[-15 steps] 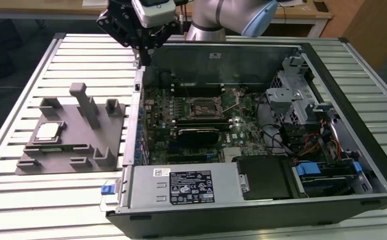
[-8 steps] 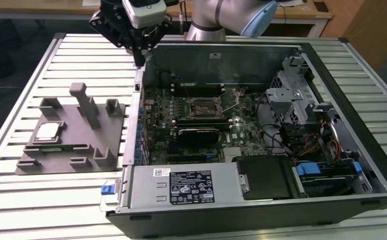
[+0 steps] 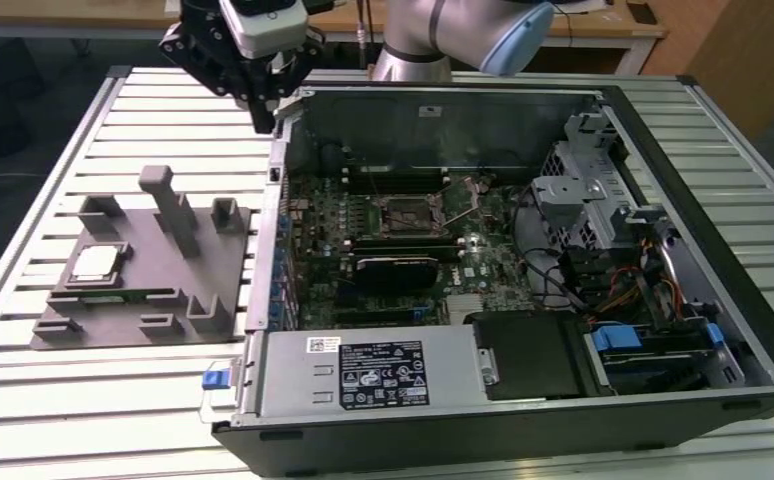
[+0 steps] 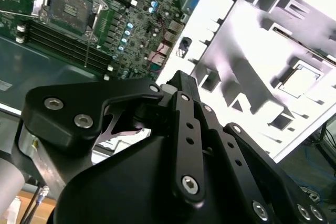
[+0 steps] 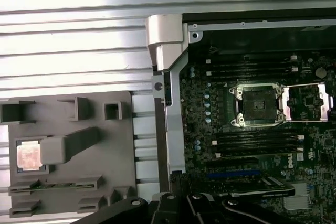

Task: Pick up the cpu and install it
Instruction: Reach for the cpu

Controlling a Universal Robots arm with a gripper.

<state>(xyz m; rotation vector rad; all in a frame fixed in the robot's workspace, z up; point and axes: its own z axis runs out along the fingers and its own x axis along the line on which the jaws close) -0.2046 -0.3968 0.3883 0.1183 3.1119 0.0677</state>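
Over the far left corner of the computer case (image 3: 441,92), by the exterior view, hangs the gripper (image 3: 264,112); it stands fully shut. The cpu (image 3: 98,262) lies well apart from it, nearer and further left, flat on the gray fixture (image 3: 134,320).

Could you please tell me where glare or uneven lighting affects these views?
In the second wrist view the gray fixture is blown out almost white, its recesses hard to read; in the first wrist view the cpu carries a pinkish sheen; in the exterior view the light is uneven, glaring on the slatted table at left.
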